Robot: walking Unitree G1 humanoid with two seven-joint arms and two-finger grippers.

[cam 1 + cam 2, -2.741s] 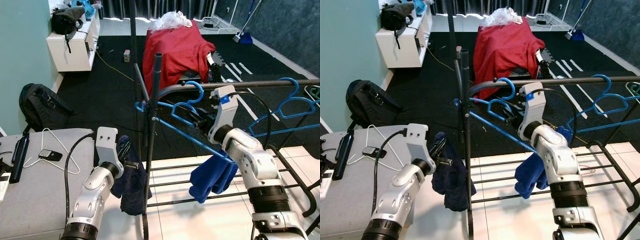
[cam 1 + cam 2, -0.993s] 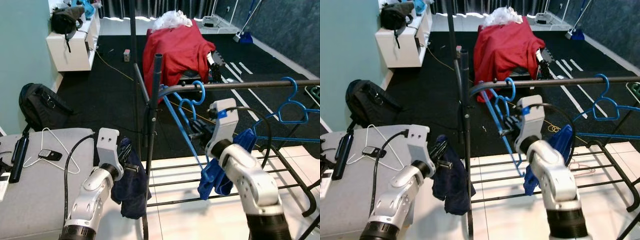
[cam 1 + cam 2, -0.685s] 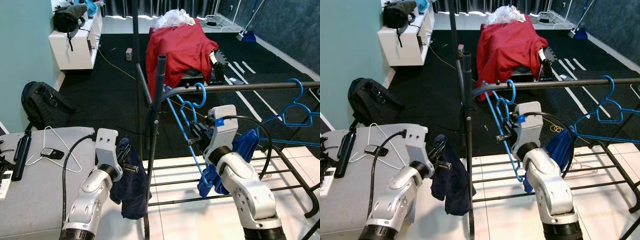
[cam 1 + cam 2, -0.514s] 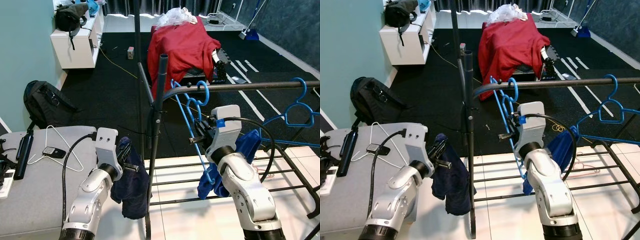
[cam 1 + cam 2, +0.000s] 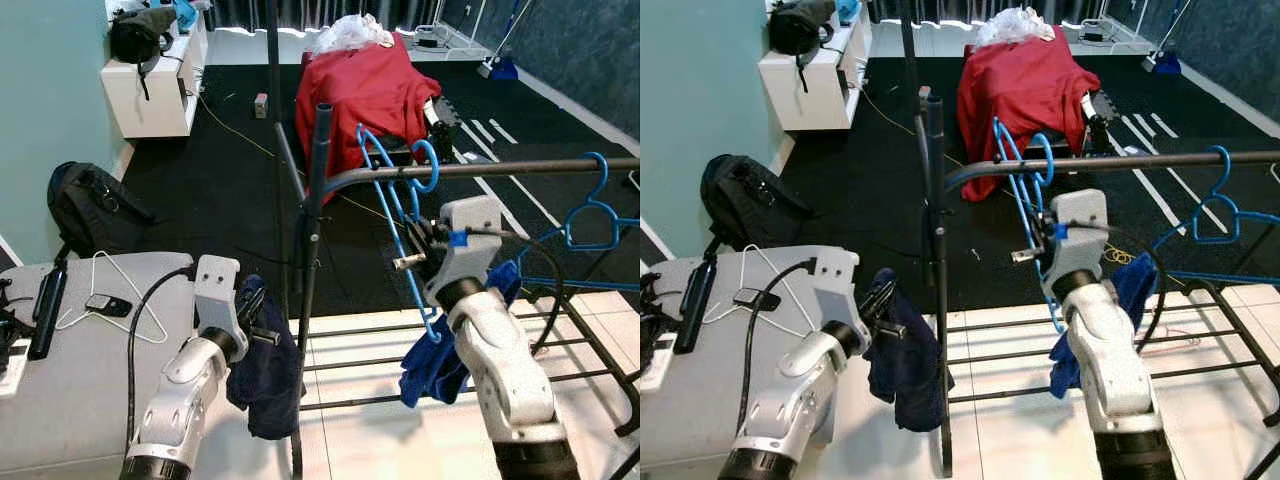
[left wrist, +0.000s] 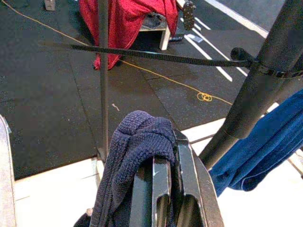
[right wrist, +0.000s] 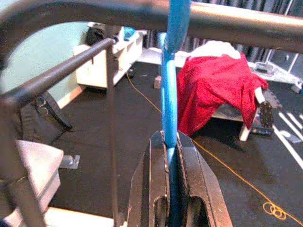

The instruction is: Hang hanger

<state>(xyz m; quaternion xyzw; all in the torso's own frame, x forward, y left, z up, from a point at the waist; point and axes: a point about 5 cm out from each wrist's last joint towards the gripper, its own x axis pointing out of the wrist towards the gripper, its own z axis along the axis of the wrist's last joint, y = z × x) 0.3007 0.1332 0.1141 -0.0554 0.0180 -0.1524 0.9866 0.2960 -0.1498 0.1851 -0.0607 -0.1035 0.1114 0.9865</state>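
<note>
Right gripper [image 7: 169,156], jaws clamped on the blue hanger [image 5: 395,215], has swung its hook [image 5: 425,165] onto the rail [image 5: 520,168]; release next

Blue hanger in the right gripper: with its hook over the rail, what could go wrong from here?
The right gripper is shut on the blue hanger, whose hook sits near the rail's bend; released there, it might slide toward the upright post. The hanger hangs tilted, so it may swing into the blue cloth. The left gripper carries a dark towel that could snag the rack.
</note>
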